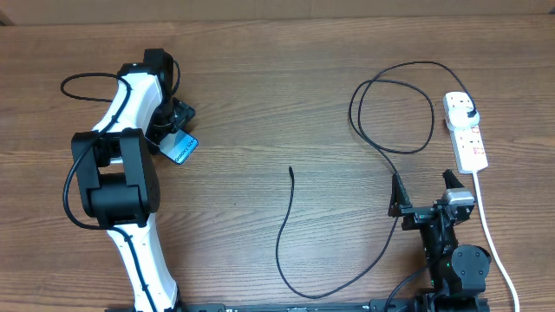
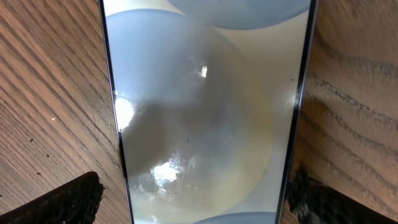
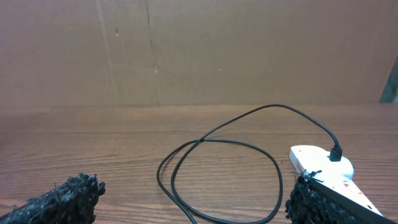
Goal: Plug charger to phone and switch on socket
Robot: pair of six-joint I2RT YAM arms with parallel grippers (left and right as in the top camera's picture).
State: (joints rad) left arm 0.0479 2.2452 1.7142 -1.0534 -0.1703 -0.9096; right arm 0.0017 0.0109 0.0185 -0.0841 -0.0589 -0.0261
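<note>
The phone lies at the left of the table, mostly hidden under my left gripper; only a cyan-blue corner shows. In the left wrist view the phone's glossy screen fills the middle, and the left gripper stands open with one finger on each side of its long edges. The charger cable has its loose tip at mid-table. It loops right to a black plug seated in the white socket strip. My right gripper is open just below the strip, empty, with the cable loop ahead.
The strip's thick white cord runs down the right side past the right arm's base. The wooden table ends at a cardboard wall at the back. The left arm covers the near left.
</note>
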